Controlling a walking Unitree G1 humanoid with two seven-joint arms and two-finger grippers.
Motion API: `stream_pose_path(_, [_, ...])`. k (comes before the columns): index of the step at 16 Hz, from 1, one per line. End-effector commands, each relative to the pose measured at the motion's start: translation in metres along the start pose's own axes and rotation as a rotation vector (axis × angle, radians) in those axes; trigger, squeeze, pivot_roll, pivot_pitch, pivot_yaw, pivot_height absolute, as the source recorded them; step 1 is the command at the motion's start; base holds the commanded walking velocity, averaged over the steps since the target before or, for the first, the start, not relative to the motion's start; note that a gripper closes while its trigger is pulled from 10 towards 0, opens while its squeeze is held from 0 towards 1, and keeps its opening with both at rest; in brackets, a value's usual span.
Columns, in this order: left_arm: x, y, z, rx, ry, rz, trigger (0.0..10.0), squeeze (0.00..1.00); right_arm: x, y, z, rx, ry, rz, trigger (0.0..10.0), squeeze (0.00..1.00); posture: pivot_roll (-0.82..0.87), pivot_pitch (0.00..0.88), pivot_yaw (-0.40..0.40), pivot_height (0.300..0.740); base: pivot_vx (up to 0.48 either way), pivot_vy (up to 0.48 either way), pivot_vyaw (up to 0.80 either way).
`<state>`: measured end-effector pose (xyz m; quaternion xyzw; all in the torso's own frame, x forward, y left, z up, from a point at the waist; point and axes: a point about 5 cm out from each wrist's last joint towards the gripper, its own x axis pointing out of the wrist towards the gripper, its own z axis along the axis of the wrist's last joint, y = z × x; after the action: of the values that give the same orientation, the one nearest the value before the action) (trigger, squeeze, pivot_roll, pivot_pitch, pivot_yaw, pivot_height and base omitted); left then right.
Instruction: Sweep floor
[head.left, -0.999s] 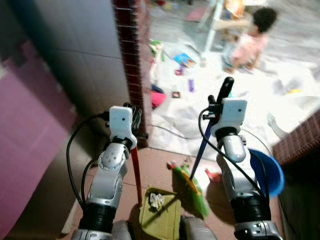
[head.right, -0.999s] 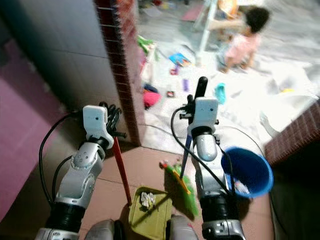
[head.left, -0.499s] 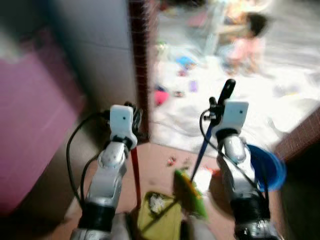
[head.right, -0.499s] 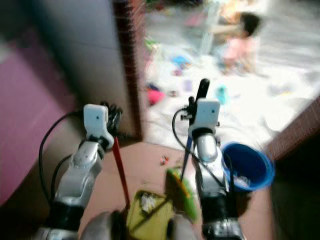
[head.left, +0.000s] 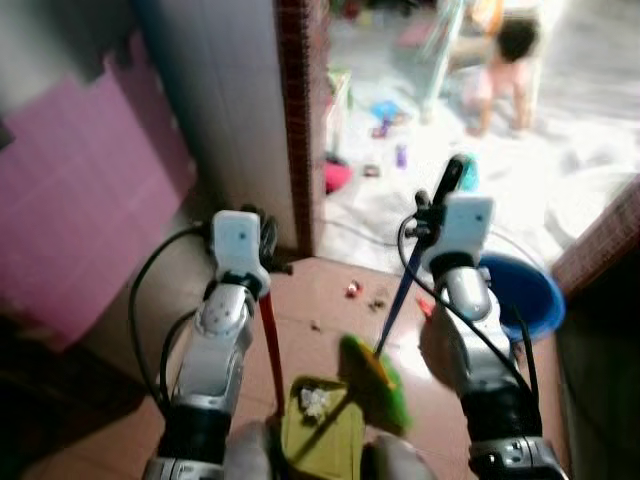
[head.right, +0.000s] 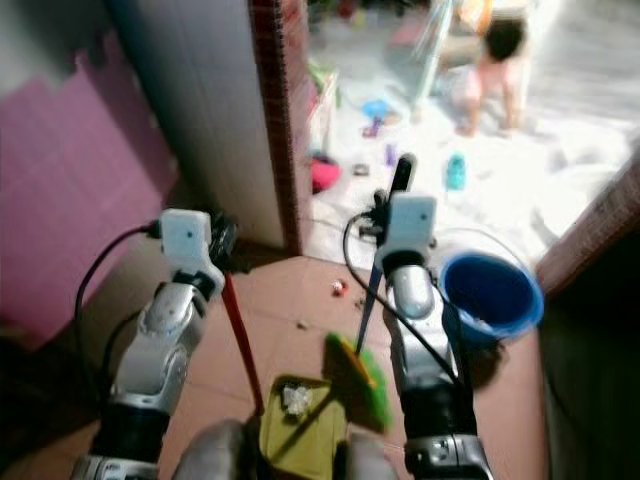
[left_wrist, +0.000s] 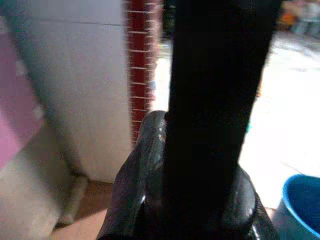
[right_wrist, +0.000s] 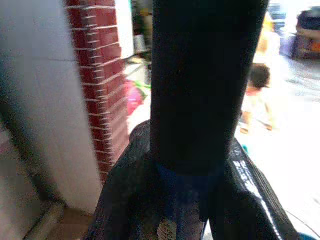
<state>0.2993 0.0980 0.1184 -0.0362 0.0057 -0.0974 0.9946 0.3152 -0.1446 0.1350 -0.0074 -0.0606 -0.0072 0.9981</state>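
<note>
Green broom (head.left: 375, 375) gripped by my right gripper (head.left: 437, 205), yellow dustpan (head.left: 320, 430) by its red handle in my left gripper (head.left: 262, 235), scraps (head.left: 366, 293) lie ahead: a hasty sweep could scatter them.

**Camera setup**

Head stereo pair looks forward and down over both silver arms; red brick pillar (head.left: 298, 110) at 12 o'clock, round blue plastic basin (head.right: 490, 296) at 2 o'clock. Each wrist camera sits very near its dark handle, facing outward. All four share the pillar.
</note>
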Motion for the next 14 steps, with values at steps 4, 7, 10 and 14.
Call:
stream_pose_path(4, [0.006,-0.002,0.01,-0.01,-0.034,-0.025,10.0,0.0,0.002,-0.003,0.005,-0.01,-0.019,-0.017,10.0,0.0,-0.11,0.061,0.027,0.74,-0.275,0.0,-0.66])
stream_pose_path(7, [0.007,-0.003,0.014,0.047,-0.06,-0.05,10.0,0.0,0.003,-0.003,0.004,-0.006,-0.016,-0.02,10.0,0.0,-0.11,0.058,0.028,0.74,-0.169,0.0,0.0])
stream_pose_path(10, [0.008,-0.002,0.017,0.027,-0.07,-0.035,10.0,0.0,0.003,-0.004,0.004,-0.008,-0.016,-0.025,10.0,0.0,-0.11,0.05,0.03,0.74,0.0,0.0,0.0])
stream_pose_path(14, [0.013,0.026,0.033,-0.047,-0.126,0.104,10.0,0.0,-0.002,-0.015,0.004,-0.054,-0.018,-0.039,10.0,0.0,-0.12,0.037,0.029,0.74,0.0,0.0,0.0])
